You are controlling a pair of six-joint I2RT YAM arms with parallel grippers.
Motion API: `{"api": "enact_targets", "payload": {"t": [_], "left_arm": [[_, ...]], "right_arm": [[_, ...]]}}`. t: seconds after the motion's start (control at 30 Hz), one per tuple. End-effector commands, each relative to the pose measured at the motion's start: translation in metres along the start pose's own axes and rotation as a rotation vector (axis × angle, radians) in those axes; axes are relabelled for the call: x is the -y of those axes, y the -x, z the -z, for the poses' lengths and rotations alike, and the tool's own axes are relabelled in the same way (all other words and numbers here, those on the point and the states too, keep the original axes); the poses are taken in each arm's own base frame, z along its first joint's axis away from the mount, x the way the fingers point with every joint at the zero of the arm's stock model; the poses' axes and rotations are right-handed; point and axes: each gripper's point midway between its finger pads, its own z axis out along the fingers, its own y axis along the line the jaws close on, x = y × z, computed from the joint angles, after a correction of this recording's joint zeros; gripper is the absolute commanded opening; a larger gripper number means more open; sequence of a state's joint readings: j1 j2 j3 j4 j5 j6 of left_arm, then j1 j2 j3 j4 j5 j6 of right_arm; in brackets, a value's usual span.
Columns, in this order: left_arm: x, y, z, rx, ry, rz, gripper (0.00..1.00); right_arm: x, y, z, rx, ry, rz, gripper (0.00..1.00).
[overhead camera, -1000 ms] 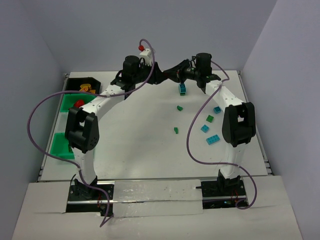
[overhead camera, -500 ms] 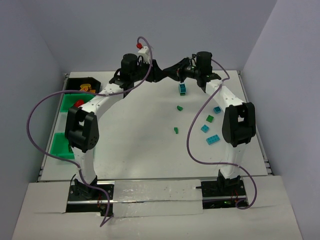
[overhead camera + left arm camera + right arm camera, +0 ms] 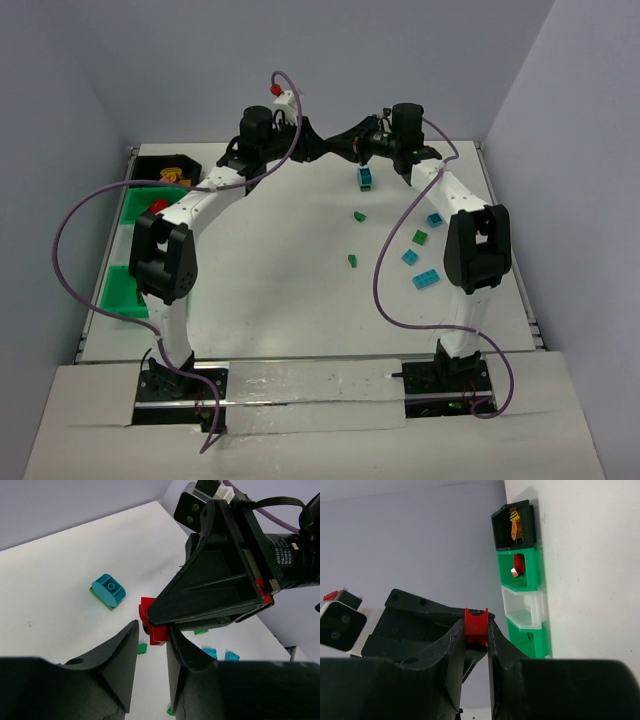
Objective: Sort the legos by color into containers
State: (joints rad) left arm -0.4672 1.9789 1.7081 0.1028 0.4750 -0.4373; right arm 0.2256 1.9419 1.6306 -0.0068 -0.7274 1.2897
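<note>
My right gripper [image 3: 476,629] is shut on a small red brick [image 3: 476,625] and holds it high above the far middle of the table. My left gripper [image 3: 152,630] is open, its fingers on either side of the same red brick [image 3: 154,627]; the right finger touches it and the left finger stands apart. In the top view the two grippers meet tip to tip, left [image 3: 326,148] and right [image 3: 342,148]. The bins stand in a row at the left edge: black [image 3: 160,162] with yellow-orange bricks, green [image 3: 135,205] with a red brick, another green [image 3: 118,290].
A teal brick stacked on a green one [image 3: 366,178] lies below the grippers. Loose green bricks [image 3: 359,215], [image 3: 352,260], [image 3: 420,237] and teal bricks [image 3: 434,219], [image 3: 409,257], [image 3: 425,279] lie on the right half. A clear white bin [image 3: 525,607] sits between the green ones.
My left gripper has edged left and slightly up, closing onto the right gripper's tips. The right arm has barely moved and keeps the red brick.
</note>
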Motion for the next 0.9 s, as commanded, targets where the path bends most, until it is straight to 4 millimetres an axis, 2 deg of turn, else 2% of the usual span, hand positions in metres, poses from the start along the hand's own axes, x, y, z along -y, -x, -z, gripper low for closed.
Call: {"api": "enact_targets", "payload": {"t": [0.0,0.1,0.17,0.2,0.27,0.3,0.33,0.43,0.5,0.57,0.6,0.63,0.7,0.77,0.8,0.87], "left_arm": [[0.009,0.045,0.000,0.127,-0.024,-0.050,0.28],[0.007,0.043,-0.001,0.121,-0.022,-0.053,0.20],[0.008,0.040,-0.001,0.113,-0.028,-0.049,0.06],[0.009,0.037,0.000,0.106,-0.032,-0.047,0.00],[0.008,0.036,0.003,0.101,-0.027,-0.048,0.00],[0.008,0.035,0.006,0.098,-0.026,-0.048,0.00],[0.007,0.034,0.011,0.092,-0.023,-0.052,0.00],[-0.002,0.020,0.023,0.059,-0.004,-0.036,0.00],[-0.010,0.011,0.044,0.031,0.023,-0.048,0.00],[-0.013,0.013,0.062,0.025,0.041,-0.069,0.00],[-0.021,0.010,0.078,0.007,0.068,-0.081,0.00],[-0.030,0.008,0.084,-0.008,0.091,-0.081,0.00],[-0.049,0.008,0.128,-0.041,0.147,-0.066,0.00],[-0.083,-0.001,0.170,-0.099,0.241,-0.033,0.00],[-0.099,0.006,0.196,-0.103,0.299,-0.073,0.00],[-0.126,0.000,0.236,-0.187,0.430,-0.080,0.00]], "right_arm": [[-0.034,-0.018,0.008,-0.050,0.070,0.065,0.00],[-0.034,-0.019,0.007,-0.051,0.072,0.063,0.00],[-0.034,-0.018,0.007,-0.051,0.074,0.063,0.02],[-0.035,-0.018,0.007,-0.050,0.076,0.066,0.12],[-0.037,-0.017,0.007,-0.048,0.080,0.068,0.31],[-0.037,-0.015,0.007,-0.045,0.081,0.072,0.43],[-0.038,-0.013,0.009,-0.038,0.088,0.085,0.61],[-0.042,-0.005,0.013,-0.021,0.104,0.120,0.71],[-0.041,0.008,0.021,0.013,0.105,0.161,0.77],[-0.037,0.021,0.028,0.041,0.098,0.190,0.79],[-0.034,0.028,0.033,0.056,0.090,0.215,0.81],[-0.035,0.033,0.037,0.068,0.089,0.220,0.81],[-0.021,0.046,0.048,0.103,0.021,0.325,0.83],[-0.013,0.054,0.060,0.137,-0.055,0.459,0.85],[-0.012,0.057,0.064,0.148,-0.082,0.516,0.85],[0.000,0.059,0.073,0.158,-0.158,0.627,0.86]]}}
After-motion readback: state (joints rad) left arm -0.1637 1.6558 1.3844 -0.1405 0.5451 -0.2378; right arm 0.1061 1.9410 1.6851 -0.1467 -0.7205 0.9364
